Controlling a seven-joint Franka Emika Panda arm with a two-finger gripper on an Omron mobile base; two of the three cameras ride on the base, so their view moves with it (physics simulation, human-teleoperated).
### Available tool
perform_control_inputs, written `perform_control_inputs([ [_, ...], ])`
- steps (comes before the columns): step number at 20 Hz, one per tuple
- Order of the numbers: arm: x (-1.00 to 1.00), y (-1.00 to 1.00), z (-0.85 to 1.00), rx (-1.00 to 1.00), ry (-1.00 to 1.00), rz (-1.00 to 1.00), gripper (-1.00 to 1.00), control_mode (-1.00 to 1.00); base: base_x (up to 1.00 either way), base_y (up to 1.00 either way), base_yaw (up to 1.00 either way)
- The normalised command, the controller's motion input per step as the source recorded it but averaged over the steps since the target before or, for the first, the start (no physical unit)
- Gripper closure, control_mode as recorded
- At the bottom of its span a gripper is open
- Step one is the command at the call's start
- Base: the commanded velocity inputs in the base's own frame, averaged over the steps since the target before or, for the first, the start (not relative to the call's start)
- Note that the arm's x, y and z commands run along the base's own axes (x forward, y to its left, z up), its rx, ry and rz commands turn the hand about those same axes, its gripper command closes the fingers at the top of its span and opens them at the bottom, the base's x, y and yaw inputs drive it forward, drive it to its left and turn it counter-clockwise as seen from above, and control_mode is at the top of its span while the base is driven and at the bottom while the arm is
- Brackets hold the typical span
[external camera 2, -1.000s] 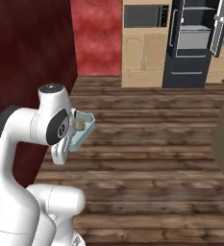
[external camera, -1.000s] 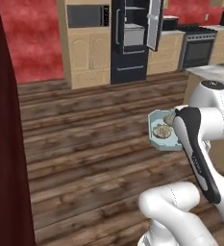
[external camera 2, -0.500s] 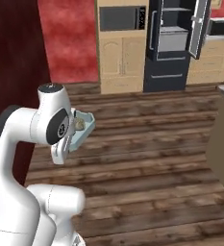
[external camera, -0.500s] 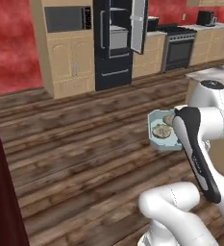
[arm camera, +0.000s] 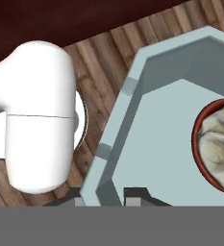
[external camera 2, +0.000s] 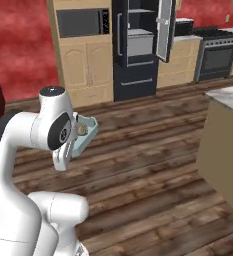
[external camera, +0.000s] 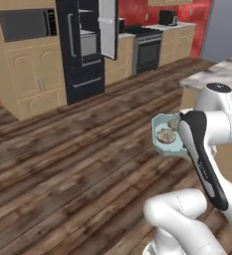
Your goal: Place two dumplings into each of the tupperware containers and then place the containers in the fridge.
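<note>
tupperware container point(external camera: 163, 135) with dumplings point(external camera: 165, 135) inside, carried in air above wood floor point(external camera: 77, 164) | gripper point(arm camera: 109, 196) clamped on container rim, near wall | fridge point(external camera: 82, 47) far ahead, door open | microwave point(external camera: 27, 23) left of it

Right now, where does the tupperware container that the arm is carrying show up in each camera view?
Left base view: the tupperware container is right of centre, against the arm's upper link, dumplings inside.
Right base view: left of centre, beside the arm's joint.
Hand view: its rim and floor cover the right half, rim at the jaws.
Shared landmark: the open fridge in both base views.
</note>
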Motion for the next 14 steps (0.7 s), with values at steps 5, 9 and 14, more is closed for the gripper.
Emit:
perform_control_inputs([
  [5,0.00,0.00,0.00,0.00,0.00,0.00,1.00,1.00,1.00,1.00,-0.38],
  [9,0.00,0.00,0.00,0.00,0.00,0.00,1.00,1.00,1.00,1.00,-0.37],
  [14,0.00,0.00,0.00,0.00,0.00,0.00,1.00,1.00,1.00,1.00,-0.38],
])
